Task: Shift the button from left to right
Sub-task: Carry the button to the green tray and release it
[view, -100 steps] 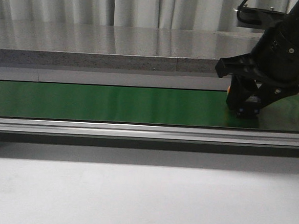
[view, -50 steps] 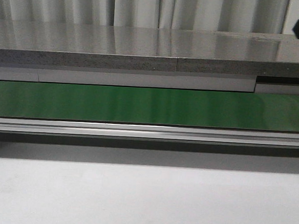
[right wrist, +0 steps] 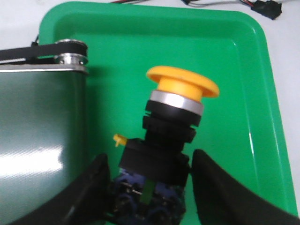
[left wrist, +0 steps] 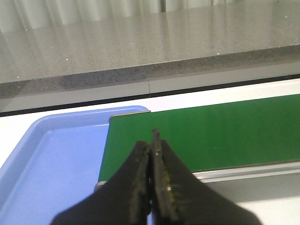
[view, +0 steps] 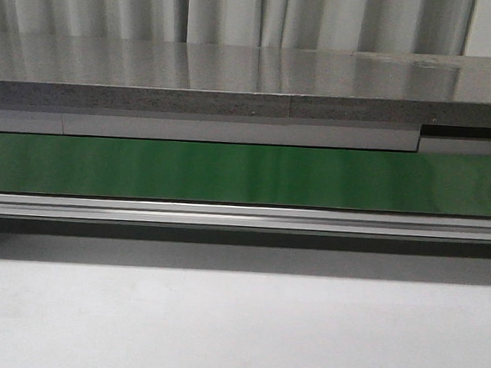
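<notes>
The button (right wrist: 161, 150) has a yellow-orange round head, a silver collar and a dark body with a blue base and a small green mark. My right gripper (right wrist: 150, 164) is shut on its base and holds it tilted above the green tray (right wrist: 234, 56), just beyond the belt's end (right wrist: 37, 122). My left gripper (left wrist: 152, 143) is shut and empty, over the other end of the green belt (left wrist: 225, 131), beside the blue tray (left wrist: 56, 159). The front view shows neither gripper nor the button, only the bare belt (view: 229, 173).
The belt's roller and black drive band (right wrist: 70, 54) stand at the green tray's edge. A grey stone counter (view: 236, 74) runs behind the belt. An aluminium rail (view: 226, 215) and a white table (view: 219, 325) lie in front. Cables (right wrist: 262, 7) lie beyond the green tray.
My right arm, down on the belt at the right earlier, has risen and gone right out of the front view. The belt there is now bare.
</notes>
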Available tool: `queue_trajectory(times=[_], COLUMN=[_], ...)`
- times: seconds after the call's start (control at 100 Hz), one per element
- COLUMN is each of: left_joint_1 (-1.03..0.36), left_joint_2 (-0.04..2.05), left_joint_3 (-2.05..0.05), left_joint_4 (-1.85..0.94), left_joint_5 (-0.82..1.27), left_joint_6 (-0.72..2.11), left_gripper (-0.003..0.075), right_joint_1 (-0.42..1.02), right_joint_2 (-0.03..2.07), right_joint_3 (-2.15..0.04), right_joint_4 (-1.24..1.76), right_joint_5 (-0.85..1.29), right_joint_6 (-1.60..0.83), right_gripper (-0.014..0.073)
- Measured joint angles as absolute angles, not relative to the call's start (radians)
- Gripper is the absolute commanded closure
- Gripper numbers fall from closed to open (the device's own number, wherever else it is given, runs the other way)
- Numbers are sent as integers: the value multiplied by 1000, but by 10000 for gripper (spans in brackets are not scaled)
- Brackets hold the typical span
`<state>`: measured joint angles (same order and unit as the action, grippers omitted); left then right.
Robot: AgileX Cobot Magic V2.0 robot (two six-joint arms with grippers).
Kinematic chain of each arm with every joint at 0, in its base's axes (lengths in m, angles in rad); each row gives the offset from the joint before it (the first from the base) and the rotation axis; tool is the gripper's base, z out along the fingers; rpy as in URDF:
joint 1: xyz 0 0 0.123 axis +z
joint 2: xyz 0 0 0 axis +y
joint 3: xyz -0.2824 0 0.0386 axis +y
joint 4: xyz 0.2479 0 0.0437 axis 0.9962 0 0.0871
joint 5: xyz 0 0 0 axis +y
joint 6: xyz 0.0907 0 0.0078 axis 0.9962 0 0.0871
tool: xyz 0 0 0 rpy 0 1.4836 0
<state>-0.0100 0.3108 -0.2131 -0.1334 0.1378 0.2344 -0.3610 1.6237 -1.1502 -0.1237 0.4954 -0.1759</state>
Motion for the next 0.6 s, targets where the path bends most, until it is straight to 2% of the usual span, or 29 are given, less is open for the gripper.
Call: queue_trajectory(times=[0.6], left_joint_1=[-10], left_joint_2=[311], left_joint_3=[-213], left_joint_4=[-133], left_joint_5=[138], left_joint_6=[234], left_gripper=[739], right_joint_1=[-375], right_joint_2=[1805], right_joint_3=[-1150], right_joint_4=[-122], right_joint_5=[482], right_joint_6=[-235], right_gripper=[324])
